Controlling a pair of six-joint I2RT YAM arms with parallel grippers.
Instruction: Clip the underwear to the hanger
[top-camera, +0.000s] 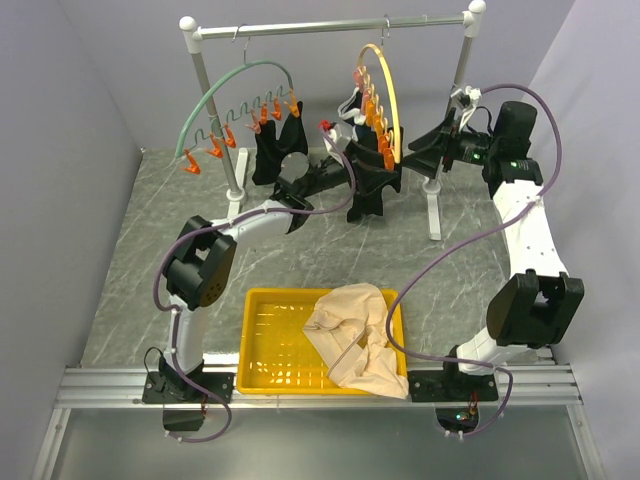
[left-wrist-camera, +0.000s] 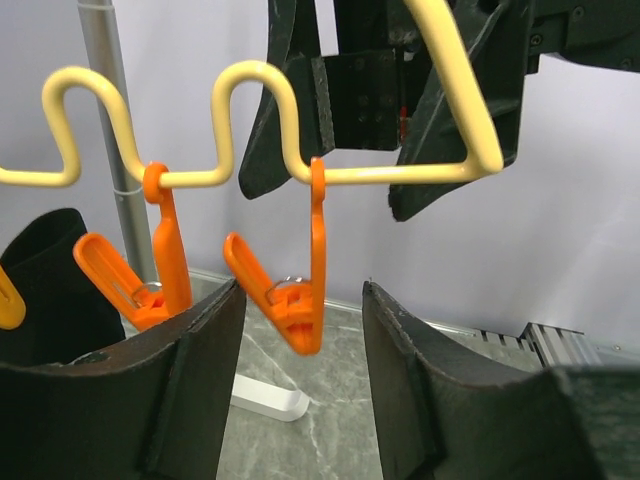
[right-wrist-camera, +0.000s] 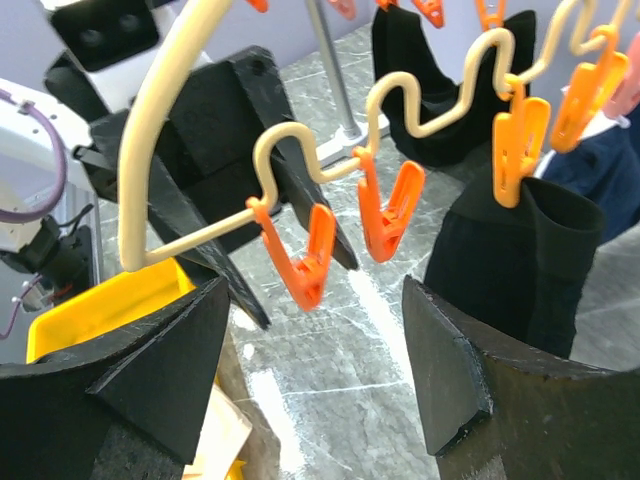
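Yellow tray (top-camera: 247, 340) at the tabletop's near edge holds a beige garment (top-camera: 355, 335). Underwear (right-wrist-camera: 520, 250) hangs from an orange clip (right-wrist-camera: 518, 140) on the hanger (right-wrist-camera: 160, 130). Left gripper (left-wrist-camera: 302, 300) and right gripper (right-wrist-camera: 315, 290) spread, grasping nothing.

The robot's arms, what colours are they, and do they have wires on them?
The left arm and the right arm both have white tubes joined by chunky black joints. A purple cable loops along each one. The left gripper and the right gripper have thick, black, wedge-shaped fingers.
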